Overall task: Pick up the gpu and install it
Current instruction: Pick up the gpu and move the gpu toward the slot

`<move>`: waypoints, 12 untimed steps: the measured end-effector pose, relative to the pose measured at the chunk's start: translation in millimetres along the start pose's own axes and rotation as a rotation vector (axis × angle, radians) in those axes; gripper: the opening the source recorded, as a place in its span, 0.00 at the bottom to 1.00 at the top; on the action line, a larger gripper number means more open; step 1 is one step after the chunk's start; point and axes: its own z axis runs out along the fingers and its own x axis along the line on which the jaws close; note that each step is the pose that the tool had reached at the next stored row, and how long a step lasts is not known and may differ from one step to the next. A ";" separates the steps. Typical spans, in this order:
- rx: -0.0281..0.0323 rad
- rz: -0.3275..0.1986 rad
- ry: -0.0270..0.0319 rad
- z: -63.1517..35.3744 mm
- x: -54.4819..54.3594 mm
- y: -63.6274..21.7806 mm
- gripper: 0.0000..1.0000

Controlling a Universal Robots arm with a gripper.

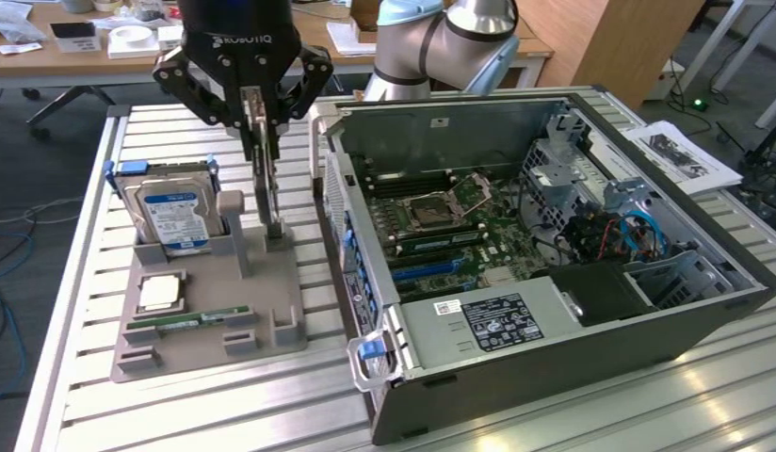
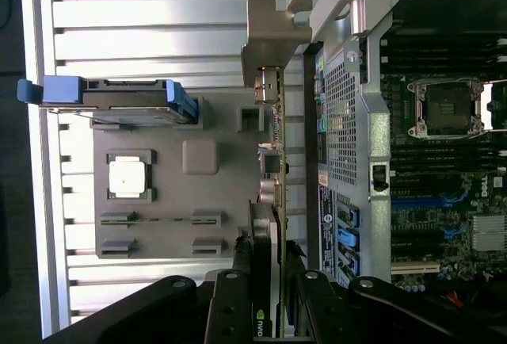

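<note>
The gpu (image 1: 267, 179) is a thin dark card seen edge-on, standing upright at the right side of the grey holder tray (image 1: 212, 348). Its lower end reaches the tray's slotted post. My gripper (image 1: 260, 127) hangs straight above and is shut on the card's upper part, one finger on each face. In the wrist view the gpu (image 2: 273, 162) runs away from the gripper (image 2: 269, 288) and ends in its grey metal bracket (image 2: 273, 35). The open computer case (image 1: 552, 235) lies just to the exterior view's right of the card, its motherboard (image 1: 444, 235) exposed.
On the tray stand a silver hard drive (image 1: 174, 212) with a blue-white label, a CPU (image 1: 159, 292) and a green RAM stick (image 1: 187, 320). The case wall (image 1: 350, 226) rises close beside the card. Papers (image 1: 684, 155) lie at the far right of the slatted table.
</note>
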 end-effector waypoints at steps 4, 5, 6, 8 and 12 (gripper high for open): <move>0.0001 0.000 0.0001 -0.1 0.0 0.0 0.27; 0.0001 0.000 0.0001 -0.1 0.0 0.0 0.27; 0.0001 0.000 0.0001 -0.1 0.0 0.0 0.27; 0.0002 -0.001 0.0003 -0.2 -0.8 0.1 0.27; 0.0000 -0.003 0.0003 0.0 -5.3 0.4 0.27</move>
